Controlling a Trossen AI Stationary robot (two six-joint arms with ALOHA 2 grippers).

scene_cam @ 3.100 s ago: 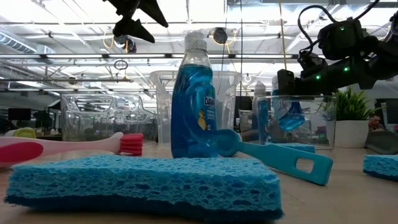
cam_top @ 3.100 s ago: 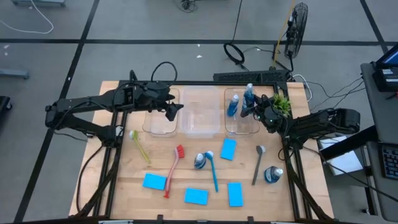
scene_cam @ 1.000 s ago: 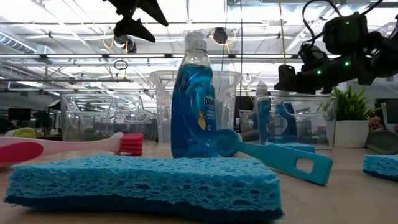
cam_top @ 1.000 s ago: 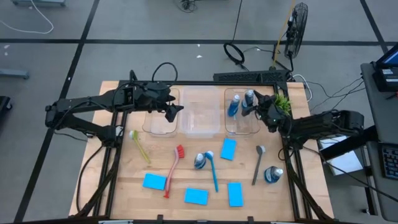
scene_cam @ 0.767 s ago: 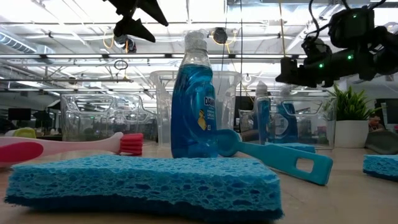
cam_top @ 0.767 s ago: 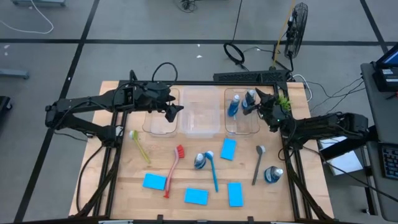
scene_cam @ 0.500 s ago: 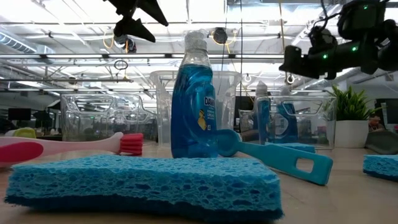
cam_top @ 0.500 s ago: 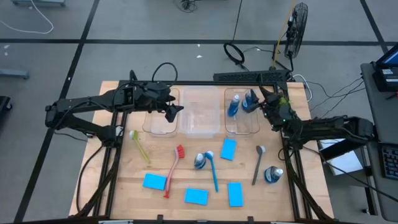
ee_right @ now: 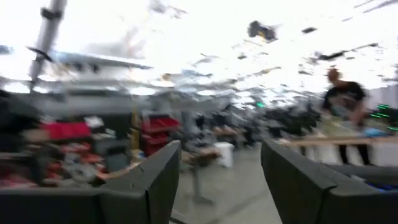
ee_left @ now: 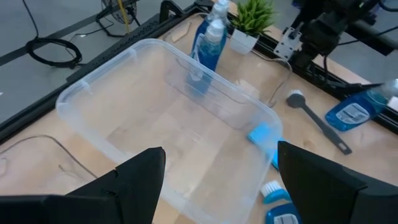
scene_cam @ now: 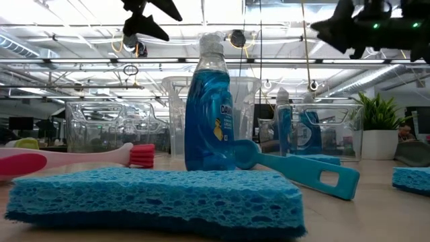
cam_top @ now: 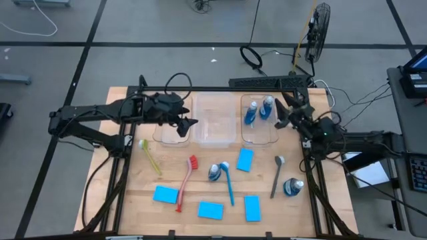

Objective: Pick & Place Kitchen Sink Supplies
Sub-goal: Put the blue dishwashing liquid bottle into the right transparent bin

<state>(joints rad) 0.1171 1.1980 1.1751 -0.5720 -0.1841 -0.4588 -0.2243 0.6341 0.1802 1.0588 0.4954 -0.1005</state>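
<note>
Two blue bottles (cam_top: 251, 112) (cam_top: 267, 107) stand in the right clear bin (cam_top: 260, 137). My right gripper (cam_top: 283, 112) is open, raised above that bin's right side and tipped upward, holding nothing. My left gripper (cam_top: 187, 123) is open and hovers over the left bin (cam_top: 167, 137). On the table, a third bottle (cam_top: 213, 172) stands upright and so does a fourth (cam_top: 292, 187). Yellow-green (cam_top: 150, 157), red (cam_top: 185, 181), blue (cam_top: 228, 183) and grey (cam_top: 277, 175) brushes lie flat. Several blue sponges (cam_top: 210, 210) lie near the front.
The middle bin (cam_top: 217, 137) sits between the other two along the far edge. The green potted plant (ee_left: 252, 15) stands at the far right corner, behind my right arm. Bare wood shows at the table's near left corner (cam_top: 127, 207).
My right gripper has risen from just above the right bin, drawn back toward the table's right edge and tipped upward, so that its wrist view now looks into the room. The two bottles have stayed upright in the bin.
</note>
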